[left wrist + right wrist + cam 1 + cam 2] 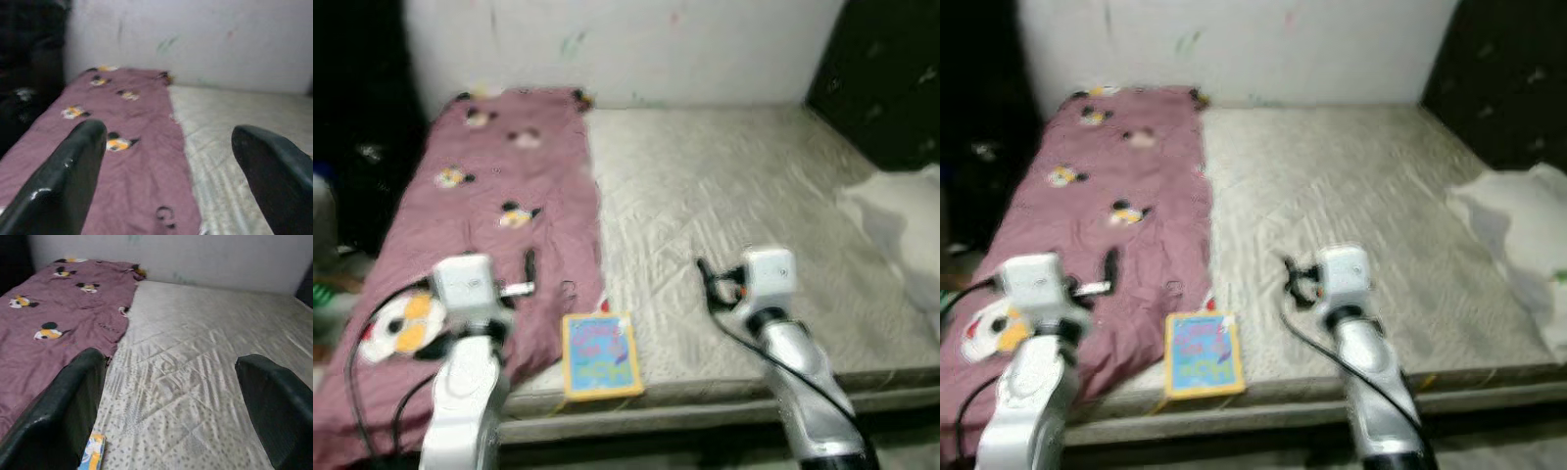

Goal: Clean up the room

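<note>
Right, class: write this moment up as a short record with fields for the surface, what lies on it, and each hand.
surface: mattress, bare on the right part
cover: purple blanket with cartoon prints, spread along the left side
near edge: book lying flat, beside the blanket's edge
far right: white cloth, crumpled
left hand: open, empty, above the blanket
right hand: open, empty, above the bare mattress
</note>
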You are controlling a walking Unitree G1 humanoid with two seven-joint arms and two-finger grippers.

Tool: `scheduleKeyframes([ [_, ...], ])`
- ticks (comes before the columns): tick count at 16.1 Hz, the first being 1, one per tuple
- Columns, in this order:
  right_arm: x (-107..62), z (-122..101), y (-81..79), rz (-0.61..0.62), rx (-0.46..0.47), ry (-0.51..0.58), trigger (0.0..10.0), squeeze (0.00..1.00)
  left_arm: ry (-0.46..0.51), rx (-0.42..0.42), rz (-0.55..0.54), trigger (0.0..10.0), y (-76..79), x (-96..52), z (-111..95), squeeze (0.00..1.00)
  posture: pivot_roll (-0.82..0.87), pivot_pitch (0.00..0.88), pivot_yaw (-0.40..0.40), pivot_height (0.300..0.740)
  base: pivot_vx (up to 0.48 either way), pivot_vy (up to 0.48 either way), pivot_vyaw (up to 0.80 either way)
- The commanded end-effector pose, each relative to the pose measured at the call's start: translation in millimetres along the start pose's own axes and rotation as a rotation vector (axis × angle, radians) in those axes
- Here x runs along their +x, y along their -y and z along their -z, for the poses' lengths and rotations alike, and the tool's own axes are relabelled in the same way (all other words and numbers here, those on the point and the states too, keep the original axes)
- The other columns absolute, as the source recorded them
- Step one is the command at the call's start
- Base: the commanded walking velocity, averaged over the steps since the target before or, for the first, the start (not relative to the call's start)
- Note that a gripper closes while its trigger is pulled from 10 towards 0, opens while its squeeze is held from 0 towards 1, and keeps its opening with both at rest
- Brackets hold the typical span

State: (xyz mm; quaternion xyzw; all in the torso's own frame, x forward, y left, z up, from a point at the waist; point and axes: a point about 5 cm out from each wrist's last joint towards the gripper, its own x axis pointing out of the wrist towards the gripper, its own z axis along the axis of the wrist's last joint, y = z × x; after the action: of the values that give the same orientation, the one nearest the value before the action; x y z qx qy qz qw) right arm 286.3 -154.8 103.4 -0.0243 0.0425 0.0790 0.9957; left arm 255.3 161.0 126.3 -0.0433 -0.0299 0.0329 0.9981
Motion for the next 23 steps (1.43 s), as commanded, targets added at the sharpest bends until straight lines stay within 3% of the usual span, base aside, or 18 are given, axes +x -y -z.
scheduleKeyframes([
  [1,2.3,-6.7,-3.8,-0.009,0.001,0.024,10.0,0.00,0.006,0.012,-0.002,10.0,-3.7,0.5,-2.7,0.00,-0.09,0.000,-0.026,0.740,0.000,0.000,0.00],
  [4,3.3,-7.5,-3.8,-0.011,-0.001,0.025,10.0,0.00,0.008,-0.005,0.033,10.0,-1.8,-0.5,-3.3,0.00,-0.09,0.000,-0.030,0.740,0.000,0.000,0.00],
  [12,4.6,-7.4,-3.4,-0.004,0.006,0.022,10.0,0.00,0.014,-0.003,0.041,10.0,-1.8,-0.4,-4.9,0.00,-0.08,0.000,-0.029,0.740,0.322,0.000,-0.16],
  [19,3.1,-6.1,-3.4,-0.007,0.010,0.019,10.0,0.00,0.004,0.004,0.032,10.0,-0.4,-0.8,-2.5,0.00,-0.08,0.000,-0.028,0.740,0.000,0.000,0.00],
  [23,1.4,-5.7,-1.6,-0.007,0.009,0.018,10.0,0.00,-0.022,0.024,-0.040,10.0,-11.7,2.5,2.9,0.00,-0.08,0.000,-0.040,0.740,0.000,0.000,0.00],
])
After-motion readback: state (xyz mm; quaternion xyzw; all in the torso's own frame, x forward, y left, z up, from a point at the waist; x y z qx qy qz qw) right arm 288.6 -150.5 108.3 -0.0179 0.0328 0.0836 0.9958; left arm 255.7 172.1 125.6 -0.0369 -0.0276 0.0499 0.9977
